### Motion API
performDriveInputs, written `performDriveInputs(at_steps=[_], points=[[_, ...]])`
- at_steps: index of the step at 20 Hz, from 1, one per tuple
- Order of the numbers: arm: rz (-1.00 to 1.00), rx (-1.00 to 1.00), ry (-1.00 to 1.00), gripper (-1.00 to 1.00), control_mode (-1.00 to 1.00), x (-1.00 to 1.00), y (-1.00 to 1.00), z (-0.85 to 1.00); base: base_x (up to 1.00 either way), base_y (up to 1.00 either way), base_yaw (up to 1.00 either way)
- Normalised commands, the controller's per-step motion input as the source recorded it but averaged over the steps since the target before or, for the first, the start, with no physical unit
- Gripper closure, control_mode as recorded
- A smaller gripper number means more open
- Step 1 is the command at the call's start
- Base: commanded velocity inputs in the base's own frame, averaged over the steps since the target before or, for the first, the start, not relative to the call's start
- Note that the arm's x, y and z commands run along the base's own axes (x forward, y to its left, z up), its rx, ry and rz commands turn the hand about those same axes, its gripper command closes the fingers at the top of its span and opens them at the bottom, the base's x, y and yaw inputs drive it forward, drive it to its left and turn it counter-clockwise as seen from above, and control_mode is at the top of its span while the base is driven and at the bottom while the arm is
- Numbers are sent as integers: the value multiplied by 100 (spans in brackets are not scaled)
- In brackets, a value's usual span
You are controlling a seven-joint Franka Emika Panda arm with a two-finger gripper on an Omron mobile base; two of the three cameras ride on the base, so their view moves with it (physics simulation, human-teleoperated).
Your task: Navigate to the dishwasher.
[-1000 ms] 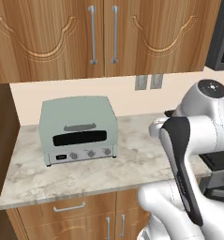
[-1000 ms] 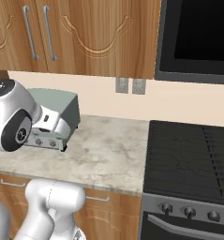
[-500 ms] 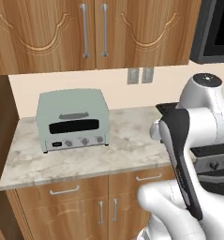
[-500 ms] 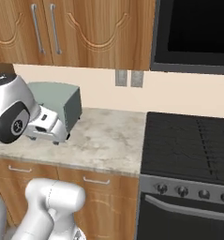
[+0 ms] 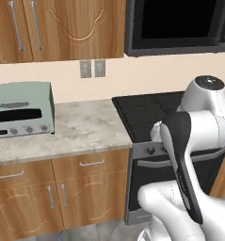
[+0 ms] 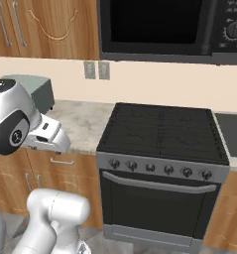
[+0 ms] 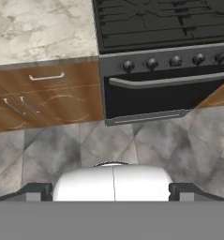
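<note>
The dishwasher is out of view in all three views. In front of me stands the black oven range (image 6: 159, 163) with its row of knobs, not a silvery panel. My arm (image 5: 187, 141) is folded over the base, and the hand (image 6: 46, 137) hangs in front of the wooden cabinets. In the hand view my gripper (image 7: 111, 191) points down at the floor, open, its dark fingertips (image 7: 38, 190) far apart with nothing between them.
A pale green toaster oven (image 5: 20, 110) sits on the marble counter (image 5: 81, 129) left of the range. Wooden drawers and doors (image 5: 62, 188) run below it, and a black microwave (image 6: 159, 27) hangs above the range. The grey tiled floor (image 7: 48, 150) lies open before the cabinets.
The whole scene has slid left in both base views, so the base has driven right. The toaster oven is now at the far left and the range is in full view.
</note>
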Motion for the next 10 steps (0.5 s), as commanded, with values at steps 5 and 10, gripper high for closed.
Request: performDriveInputs(at_steps=[5, 10], points=[[0, 0, 0, -100, 100, 0, 0, 0, -27, -100, 0], [0, 0, 0, -100, 100, 0, 0, 0, -4, -100, 0]])
